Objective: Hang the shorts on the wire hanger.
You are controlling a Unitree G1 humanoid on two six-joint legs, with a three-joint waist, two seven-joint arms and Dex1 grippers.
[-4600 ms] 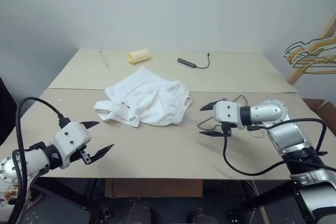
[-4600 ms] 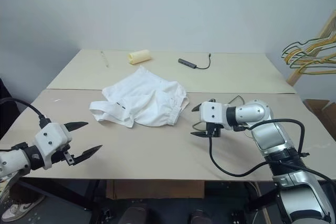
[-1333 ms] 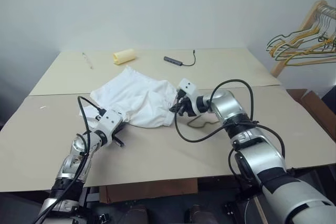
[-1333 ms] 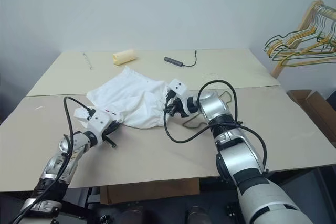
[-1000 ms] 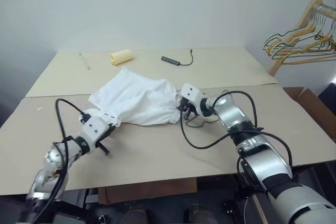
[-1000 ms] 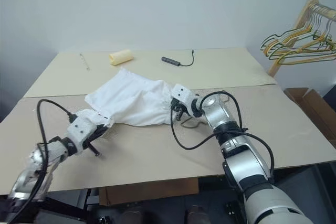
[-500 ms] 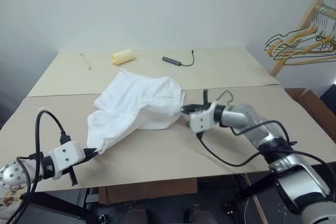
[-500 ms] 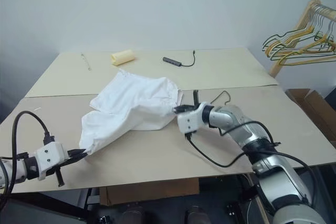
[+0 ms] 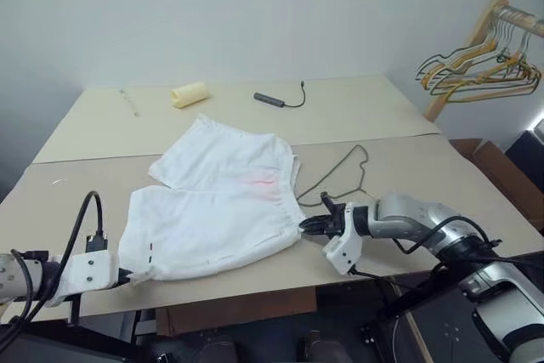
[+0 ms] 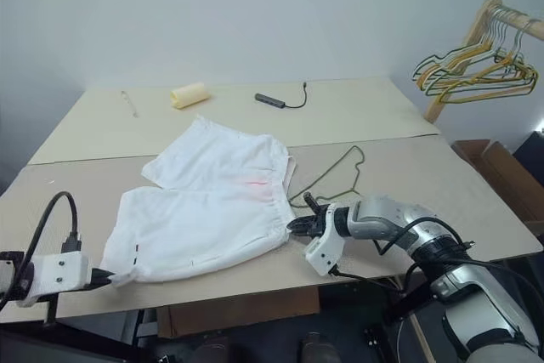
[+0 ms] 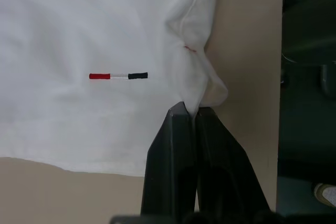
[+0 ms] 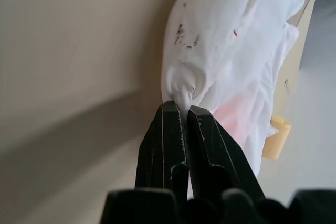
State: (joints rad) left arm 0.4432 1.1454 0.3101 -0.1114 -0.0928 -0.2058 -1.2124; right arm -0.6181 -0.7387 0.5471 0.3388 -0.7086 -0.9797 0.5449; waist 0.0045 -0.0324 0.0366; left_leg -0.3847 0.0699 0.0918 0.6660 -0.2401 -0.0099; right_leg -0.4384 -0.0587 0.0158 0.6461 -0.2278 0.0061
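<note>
I've drawn the shorts [image 9: 212,210] flat toward me — left gripper [image 11: 190,113] and right gripper [image 12: 182,104] each pinch a corner. The wire hanger [image 9: 338,178] lies just beyond my right jaws, nearer that arm.

Shorts [image 9: 217,206] are covering the table's [image 9: 425,176] near middle, with the wire hanger [image 9: 338,178] lying just beside. Roll [image 9: 189,94] and cable [image 9: 280,100] are sitting along the far edge; right side is lying bare.

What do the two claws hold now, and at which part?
Both hold the shorts: left claw pinches a hem corner, right claw pinches the other end's edge.
</note>
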